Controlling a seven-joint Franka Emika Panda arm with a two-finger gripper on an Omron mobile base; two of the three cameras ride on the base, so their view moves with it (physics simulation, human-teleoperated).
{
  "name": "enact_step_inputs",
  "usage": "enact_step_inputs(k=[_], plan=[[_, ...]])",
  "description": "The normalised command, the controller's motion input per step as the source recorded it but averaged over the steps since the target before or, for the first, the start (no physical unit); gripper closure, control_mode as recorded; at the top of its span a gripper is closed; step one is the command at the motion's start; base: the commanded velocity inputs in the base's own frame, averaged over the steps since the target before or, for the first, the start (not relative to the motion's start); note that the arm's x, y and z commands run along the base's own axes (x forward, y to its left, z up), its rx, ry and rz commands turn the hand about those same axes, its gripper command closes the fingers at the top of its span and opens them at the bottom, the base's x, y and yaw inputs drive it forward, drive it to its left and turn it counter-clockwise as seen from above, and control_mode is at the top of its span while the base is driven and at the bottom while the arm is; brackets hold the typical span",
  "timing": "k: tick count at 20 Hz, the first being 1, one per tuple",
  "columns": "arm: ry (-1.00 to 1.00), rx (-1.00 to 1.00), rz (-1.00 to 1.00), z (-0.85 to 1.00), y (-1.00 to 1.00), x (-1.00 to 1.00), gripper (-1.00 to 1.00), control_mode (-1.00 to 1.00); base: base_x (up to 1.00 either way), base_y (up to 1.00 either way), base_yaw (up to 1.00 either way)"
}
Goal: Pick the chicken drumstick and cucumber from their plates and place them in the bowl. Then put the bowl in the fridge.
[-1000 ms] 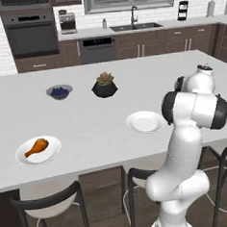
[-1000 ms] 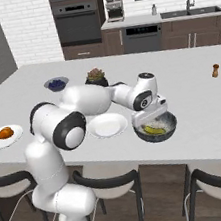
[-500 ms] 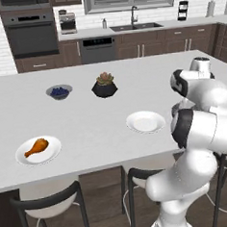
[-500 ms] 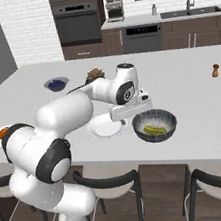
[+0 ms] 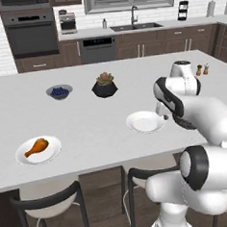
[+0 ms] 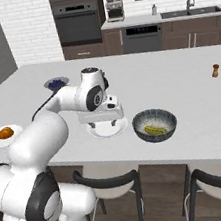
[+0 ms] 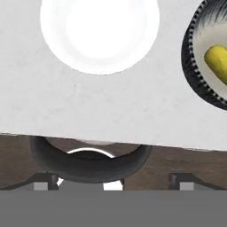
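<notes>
1. Already the cucumber (image 6: 155, 129) lies inside the bowl (image 6: 155, 124), so the chicken drumstick (image 5: 36, 147) is, I judge, the next thing to fetch; it rests on its plate (image 5: 38, 150) near the surface's front edge, well apart from the bowl.
2. Approach from above, and close across the bulbous meat, not the thin bone end, which could slip.
3. Lift high enough to clear the raised rim before carrying it across.
4. On the way, pass over the empty plate (image 6: 107, 127), which sits just beside the bowl.
5. The pincer (image 6: 104, 122), hovering above that empty plate, is spread.
</notes>
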Motion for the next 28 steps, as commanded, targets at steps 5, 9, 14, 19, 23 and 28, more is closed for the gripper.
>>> enact_step_inputs(k=[5, 9, 14, 19, 23, 28], plan=[[0.03, 0.00, -0.07, 0.24, 1.00, -0.13, -1.00, -1.00, 0.00, 0.00, 0.00], [0.13, 0.00, -0.02, 0.19, 1.00, 0.00, -1.00, -1.00, 0.00, 0.00, 0.00], [0.03, 0.03, -0.03, 0.04, 0.36, -0.29, -1.00, -1.00, 0.00, 0.00, 0.00], [0.00, 0.06, 0.02, 0.00, -0.03, -0.64, -1.00, -1.00, 0.00, 0.00, 0.00], [-0.02, 0.00, 0.11, -0.12, -0.06, -0.54, -1.00, -1.00, 0.00, 0.00, 0.00], [-0.03, 0.00, 0.05, -0.03, -0.01, -0.29, -1.00, 1.00, -0.14, 0.20, 0.03]])
